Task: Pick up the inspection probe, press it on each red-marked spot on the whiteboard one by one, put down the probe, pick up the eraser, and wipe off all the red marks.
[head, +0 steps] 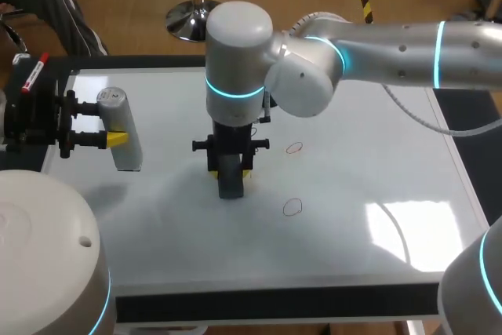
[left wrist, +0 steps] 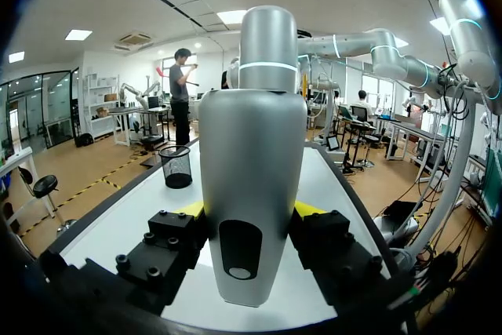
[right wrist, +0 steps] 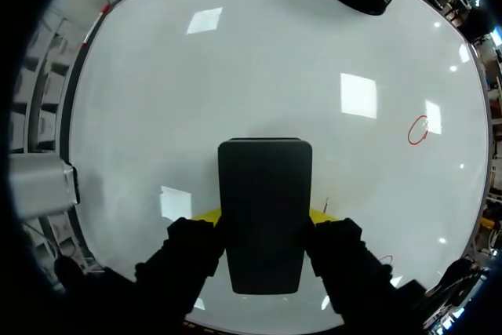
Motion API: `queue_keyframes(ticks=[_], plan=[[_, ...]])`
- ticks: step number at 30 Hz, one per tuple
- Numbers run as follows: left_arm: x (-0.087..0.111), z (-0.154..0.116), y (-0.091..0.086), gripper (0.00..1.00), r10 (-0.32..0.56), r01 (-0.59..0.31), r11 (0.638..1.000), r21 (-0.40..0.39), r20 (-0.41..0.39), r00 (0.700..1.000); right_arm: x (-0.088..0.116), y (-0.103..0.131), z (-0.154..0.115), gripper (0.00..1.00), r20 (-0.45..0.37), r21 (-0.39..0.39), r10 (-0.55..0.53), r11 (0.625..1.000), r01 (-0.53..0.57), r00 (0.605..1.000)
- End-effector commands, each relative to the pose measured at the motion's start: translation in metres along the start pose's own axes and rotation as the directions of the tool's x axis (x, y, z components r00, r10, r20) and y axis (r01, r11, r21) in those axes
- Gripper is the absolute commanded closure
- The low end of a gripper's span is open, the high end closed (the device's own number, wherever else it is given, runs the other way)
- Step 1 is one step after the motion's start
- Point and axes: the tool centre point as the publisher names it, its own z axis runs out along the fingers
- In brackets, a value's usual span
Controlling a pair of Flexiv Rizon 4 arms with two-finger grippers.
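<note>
While left claw (head: 116, 139) grips probe (head: 125, 153), right claw (head: 230, 170) clamps eraser (head: 230, 185) — red marks (head: 292, 207) beside.

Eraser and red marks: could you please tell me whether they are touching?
Apart. The head view shows bare whiteboard between the eraser and both the far red mark and the near red mark.

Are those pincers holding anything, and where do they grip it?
Left pincer: grey probe, clamped around its body. Right pincer: dark eraser, gripped by its two sides.
</note>
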Motion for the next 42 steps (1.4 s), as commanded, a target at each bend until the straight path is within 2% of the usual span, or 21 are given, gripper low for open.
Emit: queue_keyframes(ticks=[1,23,28,42], plan=[[0.0,-0.001,0.0,1.0,0.002,-0.002,1.0,0.003,0.0,1.0,-0.011,-0.004,0.003,1.0,0.001,-0.007,0.001,1.0,-0.001,1.0],[0.0,-0.001,0.0,1.0,0.002,-0.002,1.0,0.003,0.0,1.0,-0.075,0.004,0.004,1.0,0.029,-0.003,0.109,0.994,-0.109,0.994],[0.0,-0.001,0.0,1.0,0.002,-0.002,1.0,0.003,0.0,1.0,-0.076,0.003,0.0,1.0,0.027,-0.006,0.113,0.994,-0.112,0.993],[0.0,-0.001,0.0,1.0,0.002,-0.002,1.0,0.003,0.0,1.0,-0.071,-0.004,-0.04,1.0,0.017,-0.049,0.076,0.996,-0.075,0.997]])
